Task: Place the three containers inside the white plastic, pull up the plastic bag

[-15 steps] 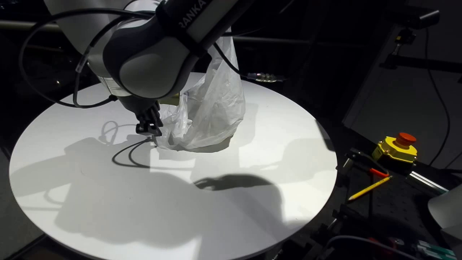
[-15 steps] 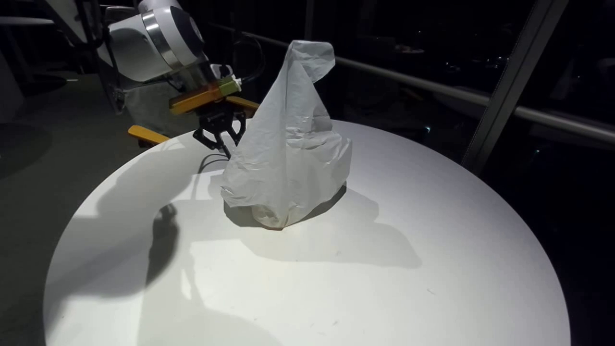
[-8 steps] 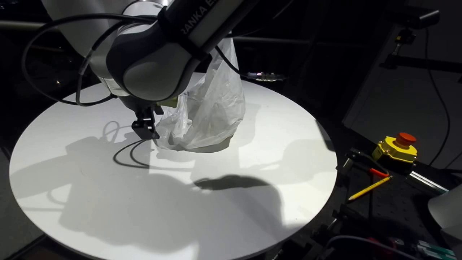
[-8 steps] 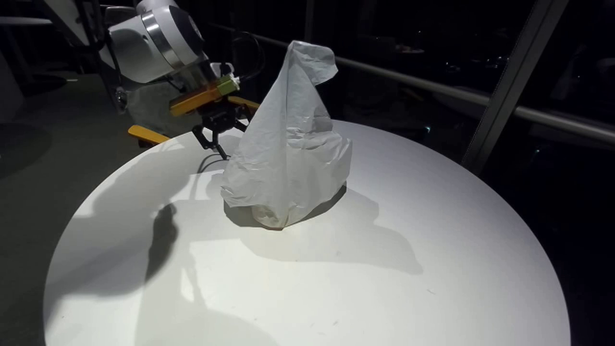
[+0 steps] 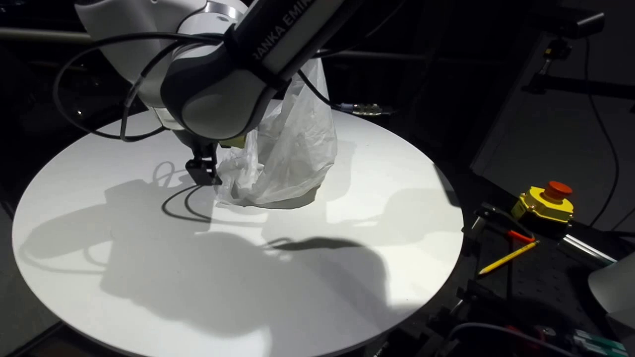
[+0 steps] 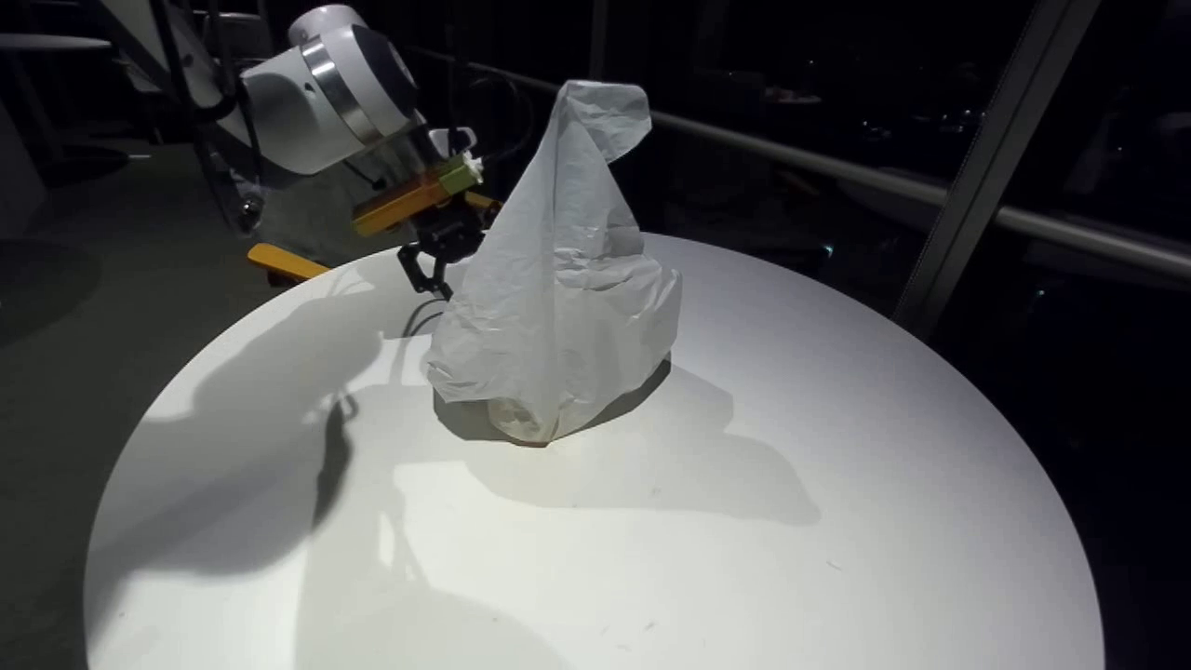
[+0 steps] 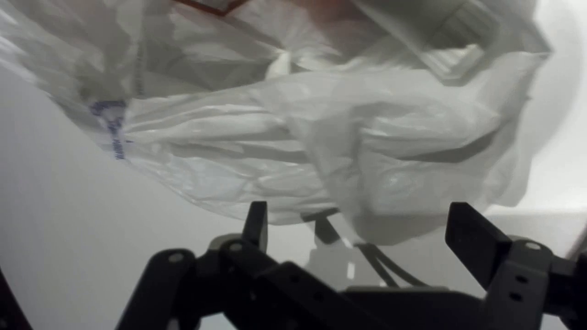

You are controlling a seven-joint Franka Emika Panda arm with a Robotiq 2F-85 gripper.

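Gripper (image 7: 358,206): framed along the foot of the wrist view; its fingers (image 7: 257,220) are spread wide apart, and nothing is gripped by them.
Plastic bag (image 7: 220,174): spread over the upper part of the wrist view, white, thin and wrinkled; its lower border is seen in the gap between the fingertips, but whether it is touched cannot be told.
Blue print (image 7: 116,123): borne on the bag, too blurred to be read.
Containers: not surely made out; a reddish patch (image 7: 337,11) and a grey, ribbed shape (image 7: 463,32) are seen at the top of the wrist view.
Table (image 5: 421,267): in an exterior view, round and white; the bag rests well inside its edge, with its upper part partly covered by the arm (image 5: 213,109).
Gripper's place: just beside the bag, on the side toward the table's left edge as framed there, above the surface.
Past the table's right edge: a yellow box (image 5: 548,210) with a red button (image 5: 557,190) is set near a yellow pencil (image 5: 508,258).
Bag's peak (image 6: 605,121): in an exterior view, raised tall and bent over at the tip.
Bag's foot (image 6: 521,419): rested on the table; a yellowish tint is seen through the plastic, its source indistinct.
Fingers there: partly hidden behind the bag.
Metal rail (image 6: 800,156): seen beyond the table's far edge.
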